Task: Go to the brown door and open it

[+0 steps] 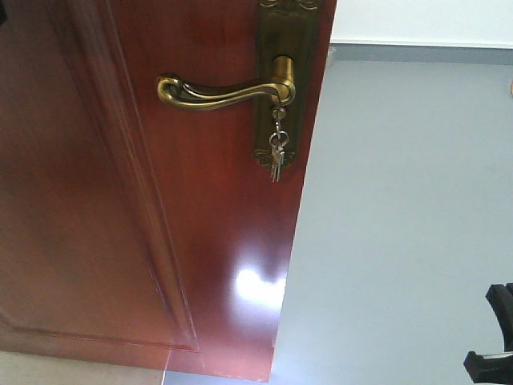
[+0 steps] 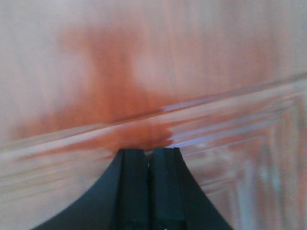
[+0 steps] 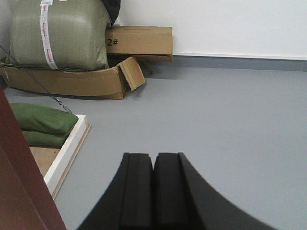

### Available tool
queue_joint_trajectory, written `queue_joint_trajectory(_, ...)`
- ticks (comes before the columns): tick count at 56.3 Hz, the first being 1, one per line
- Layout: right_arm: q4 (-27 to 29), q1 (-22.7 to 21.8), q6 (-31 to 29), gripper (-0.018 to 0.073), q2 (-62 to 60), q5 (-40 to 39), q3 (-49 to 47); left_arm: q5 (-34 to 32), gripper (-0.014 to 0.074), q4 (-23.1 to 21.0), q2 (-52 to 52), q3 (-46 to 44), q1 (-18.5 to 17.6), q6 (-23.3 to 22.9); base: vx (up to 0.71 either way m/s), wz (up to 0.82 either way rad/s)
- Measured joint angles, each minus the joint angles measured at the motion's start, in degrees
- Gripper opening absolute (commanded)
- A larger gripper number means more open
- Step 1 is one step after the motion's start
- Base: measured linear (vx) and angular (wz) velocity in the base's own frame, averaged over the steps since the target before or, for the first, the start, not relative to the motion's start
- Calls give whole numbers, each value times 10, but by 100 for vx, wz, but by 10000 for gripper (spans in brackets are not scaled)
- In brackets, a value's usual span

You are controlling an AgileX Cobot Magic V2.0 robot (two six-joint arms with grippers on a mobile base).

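The brown door (image 1: 160,241) fills the left of the front view, glossy and panelled. Its brass lever handle (image 1: 216,90) points left from an ornate plate (image 1: 284,48), and keys (image 1: 276,156) dangle below the lever. The left wrist view shows my left gripper (image 2: 148,149) shut, its tips right up against the door's blurred panel moulding (image 2: 201,110). My right gripper (image 3: 153,154) is shut with nothing in it, hovering over grey floor; the door's edge (image 3: 19,182) shows at that view's lower left. A black part of the right arm (image 1: 493,337) sits at the front view's lower right.
Grey floor (image 1: 401,241) runs to a white wall with a grey skirting (image 1: 425,53). In the right wrist view, a green sack (image 3: 57,36) in cardboard boxes (image 3: 139,42) stands at the back left, with green bags (image 3: 41,122) on a white-framed board (image 3: 69,143).
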Motion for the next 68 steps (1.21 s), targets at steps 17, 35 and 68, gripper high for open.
queue_joint_trajectory(17,0,0,0,0,0,0,0,-24,-3,451,0,0,0,-440,0,0)
queue_joint_trajectory(35,0,0,0,0,0,0,0,-23,-3,570,-1,0,0,-569,0,0)
queue_joint_trajectory(68,0,0,0,0,0,0,0,-15,-3,570,-206,269,75,-576,0,0)
